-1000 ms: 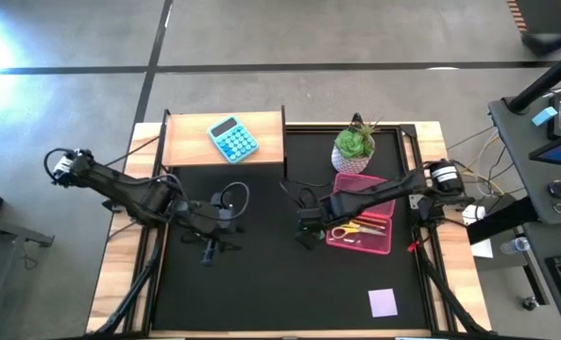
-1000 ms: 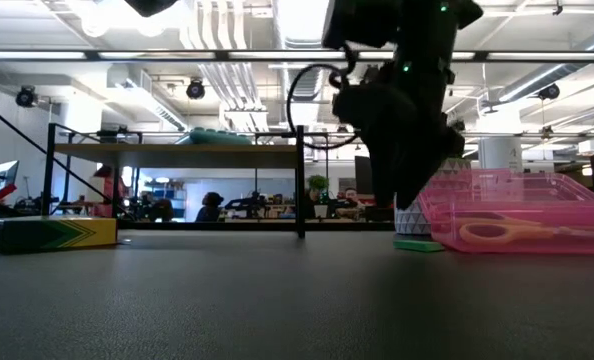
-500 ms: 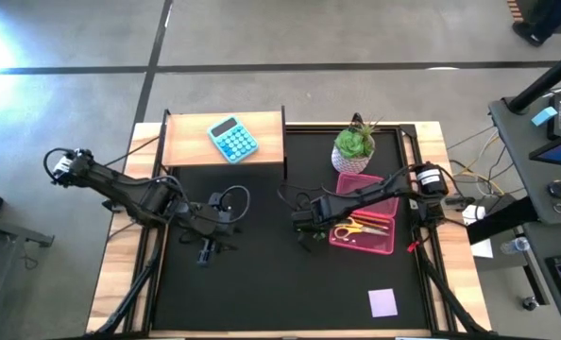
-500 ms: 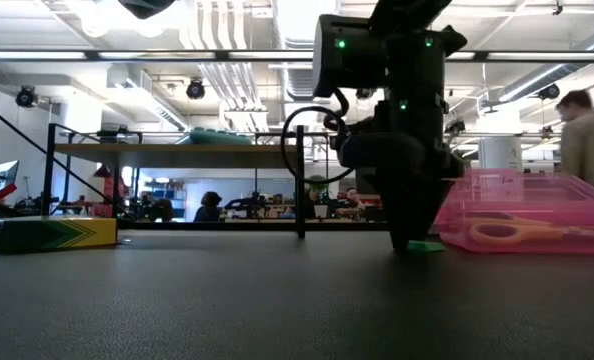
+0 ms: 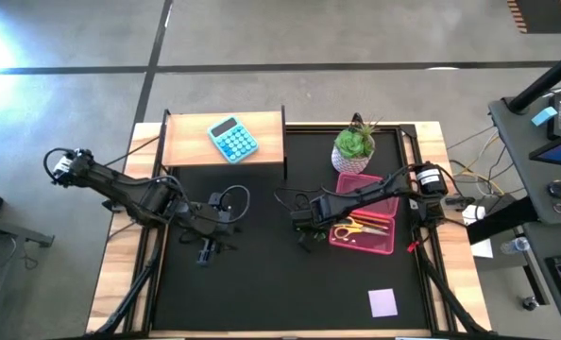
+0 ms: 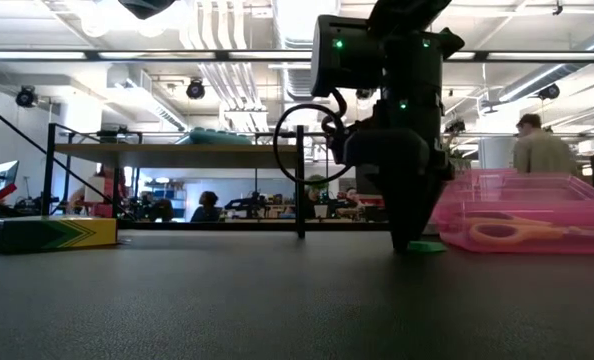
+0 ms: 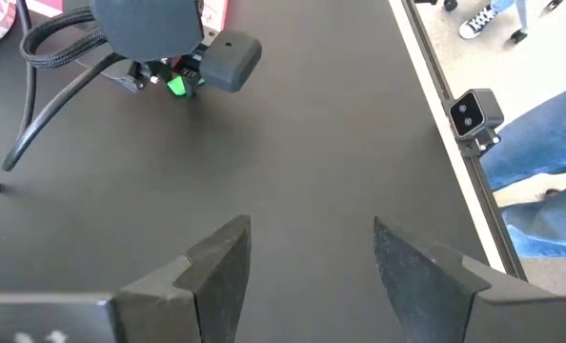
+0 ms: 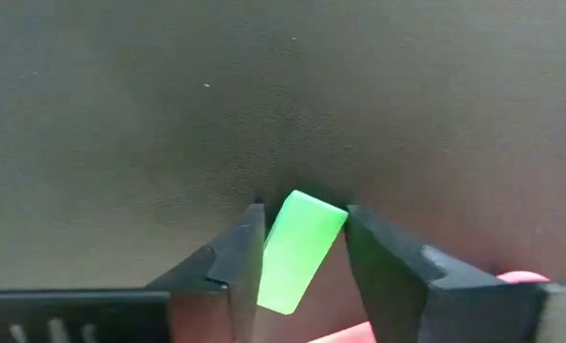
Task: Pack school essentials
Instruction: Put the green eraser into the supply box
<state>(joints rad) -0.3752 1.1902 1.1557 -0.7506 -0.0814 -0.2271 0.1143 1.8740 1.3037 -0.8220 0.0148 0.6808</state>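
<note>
Eraser, tiny and green, sits between the right gripper's two fingers, which flank it closely on both sides; it rests on the black worktop near mid-table, just beside the pink tray holding yellow-handled scissors. Left gripper hovers toward the worktop's left edge, jaws spread, holding nothing. Lilac notepad lies near the front right corner.
</note>
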